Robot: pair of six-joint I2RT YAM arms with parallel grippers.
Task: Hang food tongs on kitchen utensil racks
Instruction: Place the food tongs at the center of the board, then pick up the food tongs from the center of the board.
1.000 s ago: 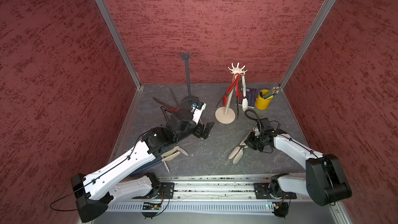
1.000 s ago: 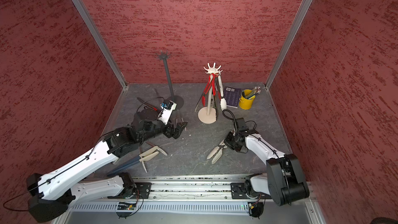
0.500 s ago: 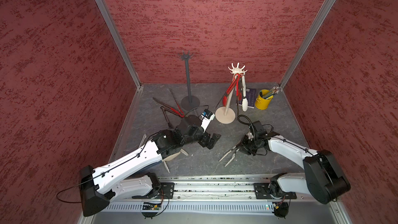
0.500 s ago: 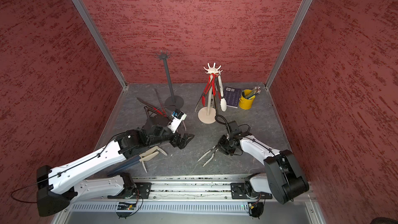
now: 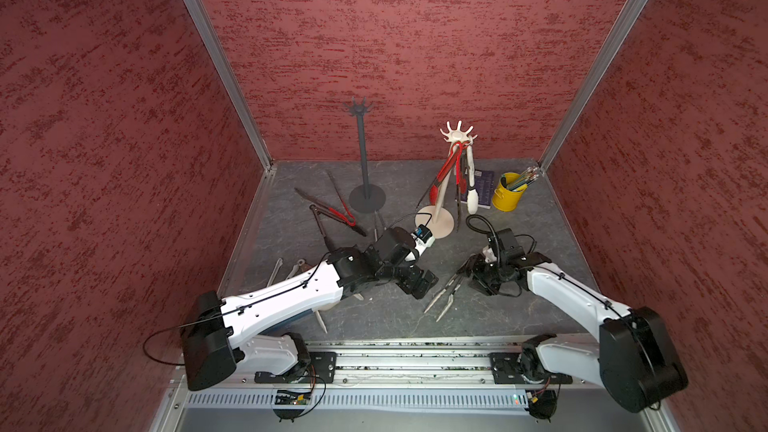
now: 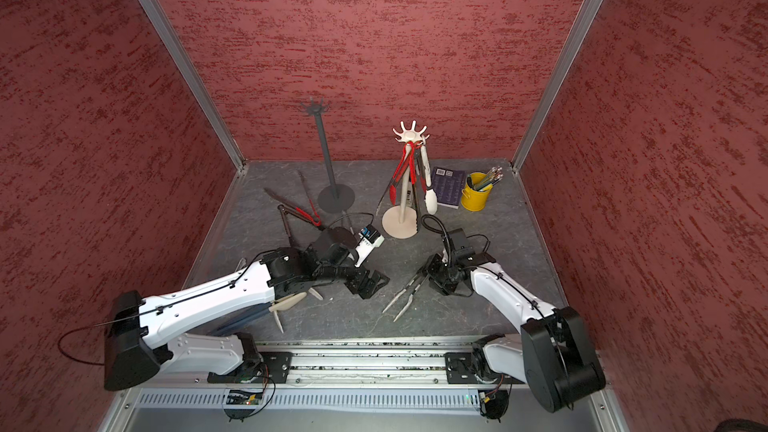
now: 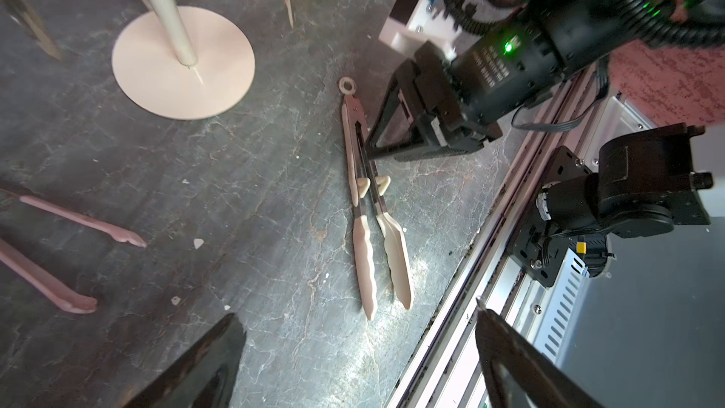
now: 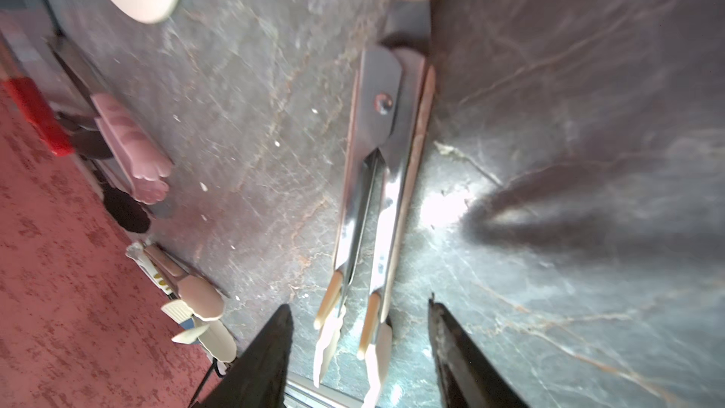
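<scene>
A pair of cream-tipped metal food tongs (image 5: 445,297) lies flat near the table's front edge. My right gripper (image 8: 359,347) is open, one finger on each side of the tongs' arms and touching neither. My left gripper (image 7: 359,351) hovers open and empty just left of these tongs (image 7: 365,209). In both top views the cream-white rack (image 5: 457,135) carries red, black and white tongs (image 5: 444,172). The dark grey rack (image 5: 364,151) stands bare behind my left gripper (image 5: 423,284). My right gripper (image 5: 466,272) sits over the tongs' handle end.
Red and black tongs (image 5: 338,211) lie by the dark rack's base. Metal tongs (image 5: 276,270) and cream and blue ones (image 6: 286,303) lie under my left arm, with pink tongs (image 7: 78,225) close by. A yellow pencil cup (image 5: 507,198) and purple book (image 5: 482,187) stand back right.
My right gripper slid the cream tongs leftward, then opened and let go of them. My left gripper moved right and toward the front, close to the tongs.
</scene>
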